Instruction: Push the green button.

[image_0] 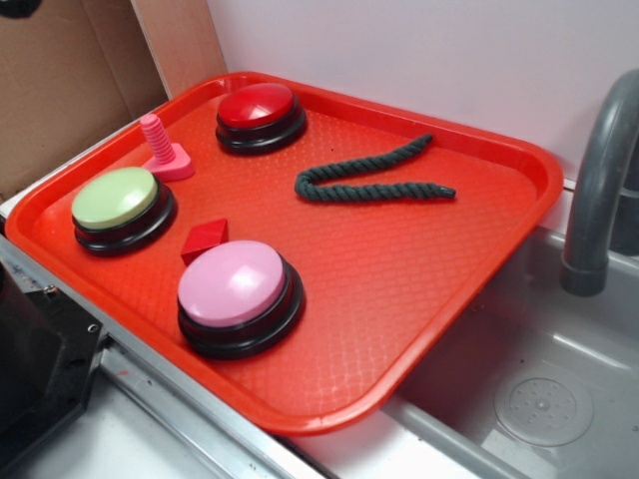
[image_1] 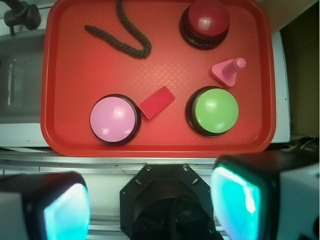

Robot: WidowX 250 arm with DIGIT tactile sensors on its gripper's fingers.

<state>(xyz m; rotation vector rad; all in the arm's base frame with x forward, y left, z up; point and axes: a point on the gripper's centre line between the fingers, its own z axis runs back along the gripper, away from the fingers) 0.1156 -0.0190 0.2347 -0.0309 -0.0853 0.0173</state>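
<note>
In the wrist view the claw point(image_1: 150, 205) hangs high above the near edge of the red tray point(image_1: 60, 75), its two fingers point(image_1: 235, 200) spread wide apart with nothing between them. The green button point(image_1: 216, 111) lies ahead of the claw and off toward its right-hand finger in that view, well apart from both fingers, sitting on the tray on its black base. The pink button point(image_1: 114, 119) lies ahead toward the other finger, and a small red block point(image_1: 156, 102) lies flat between the two buttons, just beside the pink one. Just beyond the green button stands a pink peg point(image_1: 227, 71) on its flat foot, and farther still the red button point(image_1: 207, 21). A dark rope point(image_1: 125, 39) curls on the far side of the tray, well away from the green button. From the outside camera the green button point(image_0: 116, 198) sits near the tray's edge, untouched; a sink point(image_0: 539, 399) and grey tap point(image_0: 599, 190) lie beside the tray
</note>
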